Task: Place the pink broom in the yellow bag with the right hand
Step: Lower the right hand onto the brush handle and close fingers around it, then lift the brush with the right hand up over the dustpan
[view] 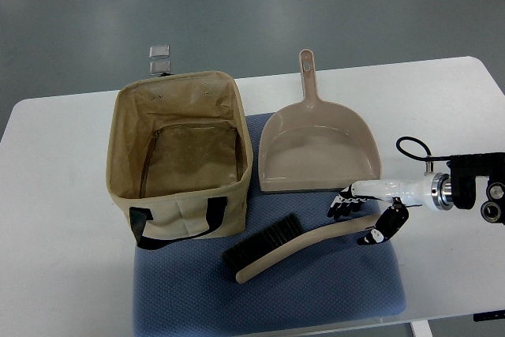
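The broom [296, 246] lies on the blue mat [316, 290], just at 6 o'clock of the dustpan [319, 147]. Its long axis runs from the dark bristles at the 8 o'clock end up to the handle tip at the 2 o'clock end, a shallow slant across the mat. That handle tip is the end that counts: the right hand [369, 215] sits right at it, arm entering from the 3 o'clock edge. The fingers [344, 206] are curled loosely over the tip, with another finger dropped beside the handle on the 4 o'clock side. Whether they actually clamp the handle I cannot tell; they look close around it, possibly touching, not yet a clear grip.

The bag [180, 155] stands open on the mat at about 10 o'clock from the broom, its mouth facing up, bristle end nearer to it than the handle. So the carry, once the grip is firm, would run toward 10 o'clock, bristles leading. The left arm does not show.
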Controlling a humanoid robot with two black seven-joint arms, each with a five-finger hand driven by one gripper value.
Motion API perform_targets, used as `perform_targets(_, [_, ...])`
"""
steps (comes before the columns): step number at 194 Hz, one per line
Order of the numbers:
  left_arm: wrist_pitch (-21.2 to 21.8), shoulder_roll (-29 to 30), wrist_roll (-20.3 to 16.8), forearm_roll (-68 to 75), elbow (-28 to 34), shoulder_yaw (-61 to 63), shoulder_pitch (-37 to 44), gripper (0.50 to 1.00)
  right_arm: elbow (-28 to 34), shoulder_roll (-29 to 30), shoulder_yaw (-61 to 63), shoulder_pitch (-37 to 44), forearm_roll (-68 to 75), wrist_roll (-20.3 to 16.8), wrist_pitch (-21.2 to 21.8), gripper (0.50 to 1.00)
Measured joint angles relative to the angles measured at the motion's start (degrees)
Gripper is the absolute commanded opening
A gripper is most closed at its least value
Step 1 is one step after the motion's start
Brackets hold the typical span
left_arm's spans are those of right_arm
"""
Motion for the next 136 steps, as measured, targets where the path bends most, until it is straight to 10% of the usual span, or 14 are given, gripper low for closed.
perform_targets(53, [0.0,0.0,0.0,-0.1,0.0,-0.1,0.0,1.000,-1.8,1.3,0.0,-2.1,-2.4,0.2,-1.0,0.500])
perform_targets(136, [0.0,0.0,0.0,0.0,0.0,-0.1,0.0,1.000,-2.9,-0.6,1.2,-0.5,-4.2,0.4,-1.3,0.500])
